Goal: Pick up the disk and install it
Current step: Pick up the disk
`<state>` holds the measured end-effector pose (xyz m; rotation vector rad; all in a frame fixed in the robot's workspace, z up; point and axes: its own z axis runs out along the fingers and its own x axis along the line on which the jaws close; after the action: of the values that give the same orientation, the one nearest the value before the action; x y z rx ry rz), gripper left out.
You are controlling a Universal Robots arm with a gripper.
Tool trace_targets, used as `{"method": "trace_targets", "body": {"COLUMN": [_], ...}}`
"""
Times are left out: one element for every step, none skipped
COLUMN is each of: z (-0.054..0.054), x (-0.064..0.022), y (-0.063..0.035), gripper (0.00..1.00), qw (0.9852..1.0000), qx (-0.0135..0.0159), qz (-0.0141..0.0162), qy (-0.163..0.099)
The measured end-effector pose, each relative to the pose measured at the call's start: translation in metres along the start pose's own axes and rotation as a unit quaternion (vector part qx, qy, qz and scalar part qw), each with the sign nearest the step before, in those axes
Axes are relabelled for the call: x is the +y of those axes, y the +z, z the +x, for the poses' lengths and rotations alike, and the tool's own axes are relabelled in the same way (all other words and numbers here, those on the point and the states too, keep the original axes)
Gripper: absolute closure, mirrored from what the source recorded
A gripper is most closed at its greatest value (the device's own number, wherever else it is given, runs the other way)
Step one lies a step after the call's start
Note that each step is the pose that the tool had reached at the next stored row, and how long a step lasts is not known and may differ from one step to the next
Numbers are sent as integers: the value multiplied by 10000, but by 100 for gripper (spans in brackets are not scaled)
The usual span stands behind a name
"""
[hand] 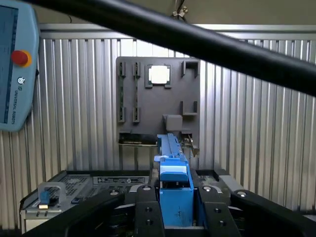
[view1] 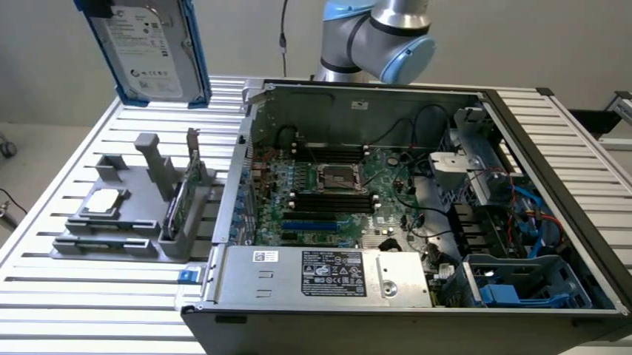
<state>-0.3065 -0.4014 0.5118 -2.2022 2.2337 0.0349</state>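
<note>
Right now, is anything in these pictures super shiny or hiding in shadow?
Exterior view: the light is soft and even, the slatted table gleams, and the computer case is dimmer inside. Wrist view: the small square chip glares plain white, a dark cable crosses in front like a shadow, and the blue-framed disk is brightly lit.

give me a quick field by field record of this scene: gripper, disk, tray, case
gripper: shut on the disk's blue frame
disk: held upright in the air, label facing the exterior camera, above the far corner of the table at the exterior view's left
gray holder: on the slatted table, beside the case at the exterior view's left
silver chip: lying in the holder
green card: standing on edge in the holder
computer case: open, motherboard exposed
blue drive cage: inside the case, at the exterior view's lower right
</note>
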Motion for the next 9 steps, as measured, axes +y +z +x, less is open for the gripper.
{"method": "trace_targets", "body": {"z": [22,42,62,82,103,122,142,164,184], "x": [-45,-87,-129,-171,-216,-257,-299,-345,-388], "y": [-6,-10,-14,-18,-23,-27,-32,-36,-39], "gripper": [67,67,67,67,67,67,67,67,67], "qw": [10000,10000,10000,10000,10000,10000,10000,10000,10000], "qx": [1,1,0,0,1,1,1,1,1], "qz": [-1,0,-1,0,-1,-1,-1,-1,-1], "qy": [0,-1,0,0,0,-1,0,0,-1]}}
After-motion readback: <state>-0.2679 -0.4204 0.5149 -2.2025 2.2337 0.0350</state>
